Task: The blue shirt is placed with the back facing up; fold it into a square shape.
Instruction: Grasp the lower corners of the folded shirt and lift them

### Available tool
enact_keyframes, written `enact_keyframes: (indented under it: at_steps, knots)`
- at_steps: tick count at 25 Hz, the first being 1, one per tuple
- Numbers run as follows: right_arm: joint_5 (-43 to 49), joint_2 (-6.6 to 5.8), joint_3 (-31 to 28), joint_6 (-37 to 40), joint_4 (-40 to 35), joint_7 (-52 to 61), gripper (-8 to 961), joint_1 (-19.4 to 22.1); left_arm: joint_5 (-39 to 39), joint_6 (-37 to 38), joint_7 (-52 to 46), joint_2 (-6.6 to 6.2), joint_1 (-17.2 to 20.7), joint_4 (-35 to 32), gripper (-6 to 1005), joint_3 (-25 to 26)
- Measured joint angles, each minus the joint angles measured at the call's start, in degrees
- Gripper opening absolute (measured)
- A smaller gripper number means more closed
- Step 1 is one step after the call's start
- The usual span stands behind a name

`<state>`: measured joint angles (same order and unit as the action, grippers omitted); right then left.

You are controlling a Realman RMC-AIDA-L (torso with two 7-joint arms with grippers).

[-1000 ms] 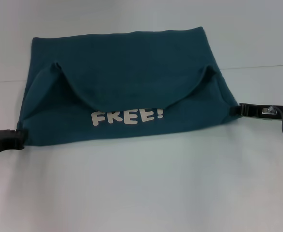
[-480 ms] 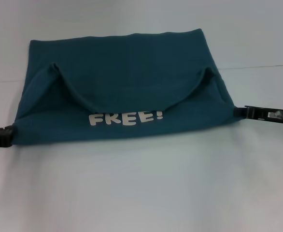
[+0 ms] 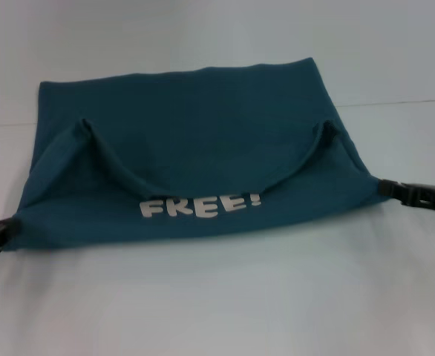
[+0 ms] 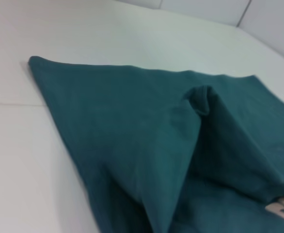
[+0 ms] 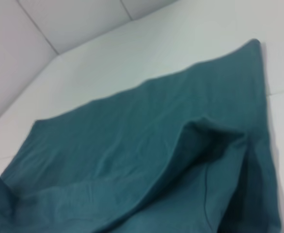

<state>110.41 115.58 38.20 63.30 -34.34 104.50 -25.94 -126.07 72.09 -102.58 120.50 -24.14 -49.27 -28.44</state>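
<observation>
The blue shirt (image 3: 203, 133) lies partly folded on the white table (image 3: 217, 297). Its near layer is turned up, so the white "FREE!" lettering (image 3: 200, 205) shows. That layer sags in a curve between two raised folds. My left gripper (image 3: 6, 230) is shut on the shirt's near left corner at the head view's left edge. My right gripper (image 3: 387, 188) holds the near right corner, and the cloth is drawn taut between them. Each wrist view shows only the shirt (image 4: 147, 126) (image 5: 132, 145) close up, with no fingers in sight.
The table has a thin seam line (image 3: 396, 102) running across behind the shirt. A pale wall panel (image 5: 59, 24) stands beyond the table's far edge in the right wrist view.
Both grippers have moved outward, the left one further left and the right one further right and slightly down. The shirt's near edge has been stretched wider and flatter.
</observation>
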Motion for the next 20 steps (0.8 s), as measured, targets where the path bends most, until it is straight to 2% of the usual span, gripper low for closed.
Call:
enact_keyframes:
  at_steps: [4,6,10,16,20]
  knots:
    - [-1.44,0.79,-2.30,3.60,-0.62,-4.46,39,3.67,0.00,4.67,-0.30,0.14,1.66,-1.30,5,2.86]
    - [-1.63,1.08,-5.33,7.40,-0.64,-8.06,40,5.73,0.00,6.25,-0.62,0.18,2.08,-1.44,6,4.21]
    - [-1.66,1.20,-8.18,10.79,-0.65,-10.87,41,7.12,-0.07,10.08,-0.96,-0.01,2.60,-1.46,6,6.51]
    - [-1.29,1.31,-9.81,12.32,-0.19,-13.94,42,9.40,-0.15,13.92,-1.16,0.12,3.87,-1.59,6,6.93]
    - [-1.24,1.83,-10.49,14.63,-0.02,-18.05,43,11.80,-0.22,16.13,-0.77,0.21,4.84,-1.90,7,6.92]
